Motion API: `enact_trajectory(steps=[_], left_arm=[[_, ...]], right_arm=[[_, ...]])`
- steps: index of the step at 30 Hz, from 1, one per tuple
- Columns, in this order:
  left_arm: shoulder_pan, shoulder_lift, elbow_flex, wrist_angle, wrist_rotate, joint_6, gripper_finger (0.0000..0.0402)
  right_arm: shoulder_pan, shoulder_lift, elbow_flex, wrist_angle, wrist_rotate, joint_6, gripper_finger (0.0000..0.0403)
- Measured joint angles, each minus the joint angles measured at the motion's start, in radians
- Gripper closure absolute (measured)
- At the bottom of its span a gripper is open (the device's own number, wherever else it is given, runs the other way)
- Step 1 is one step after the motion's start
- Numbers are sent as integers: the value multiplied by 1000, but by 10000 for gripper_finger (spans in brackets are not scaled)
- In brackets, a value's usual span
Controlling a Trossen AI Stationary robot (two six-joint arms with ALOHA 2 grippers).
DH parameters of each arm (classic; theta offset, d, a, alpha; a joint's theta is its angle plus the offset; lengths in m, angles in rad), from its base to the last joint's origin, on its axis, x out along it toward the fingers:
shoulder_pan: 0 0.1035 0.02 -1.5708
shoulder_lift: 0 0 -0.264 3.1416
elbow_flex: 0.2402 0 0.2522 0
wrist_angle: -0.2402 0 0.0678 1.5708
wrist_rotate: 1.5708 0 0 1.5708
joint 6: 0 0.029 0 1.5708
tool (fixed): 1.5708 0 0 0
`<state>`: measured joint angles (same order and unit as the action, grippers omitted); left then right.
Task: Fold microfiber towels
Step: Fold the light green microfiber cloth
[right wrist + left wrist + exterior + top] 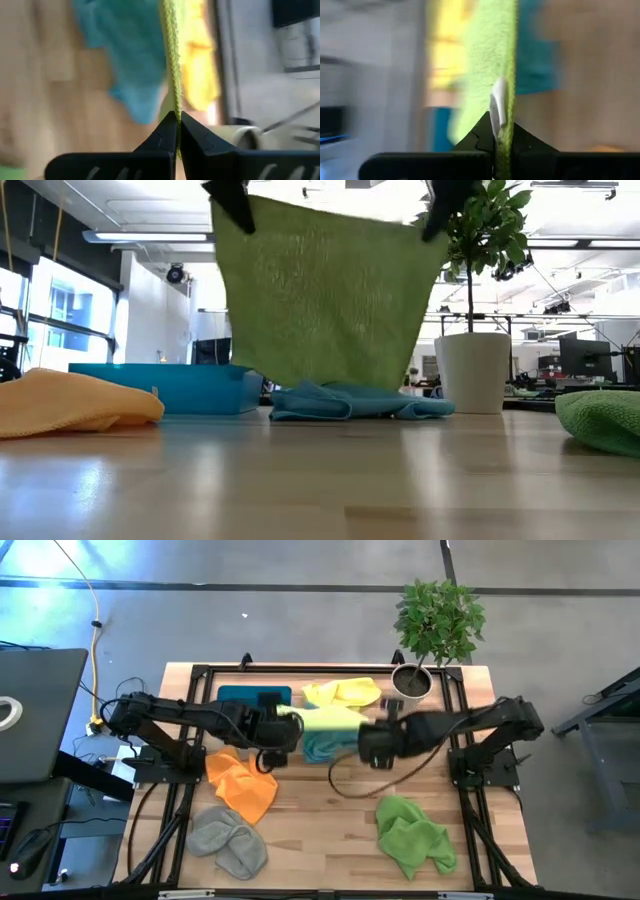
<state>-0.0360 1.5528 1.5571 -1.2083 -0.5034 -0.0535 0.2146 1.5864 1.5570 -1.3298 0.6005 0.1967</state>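
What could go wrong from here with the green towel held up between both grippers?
1. The light green towel hangs from two corner pinches, left gripper and right gripper; a thin edge grip could slip and drop one side.
2. Its lower edge hangs just above the blue towel; lowering could drag or land on it.
3. The potted plant stands close beside the right corner; a swing might brush it.
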Motion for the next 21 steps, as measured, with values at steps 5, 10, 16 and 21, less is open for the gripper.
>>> enact_trajectory(steps=[5, 10, 16, 21], left_arm=[[-102, 11, -96, 52, 142, -41, 401], [-192, 27, -192, 131, 171, -177, 401], [-268, 103, -239, 229, 186, -262, 401], [-311, 221, -253, 264, 231, -269, 401]], right_arm=[[112, 0, -187, 241, -96, 72, 403], [208, 0, -312, 469, -190, 148, 403], [277, 6, -375, 639, -273, 241, 403], [296, 33, -377, 713, -384, 262, 403]])
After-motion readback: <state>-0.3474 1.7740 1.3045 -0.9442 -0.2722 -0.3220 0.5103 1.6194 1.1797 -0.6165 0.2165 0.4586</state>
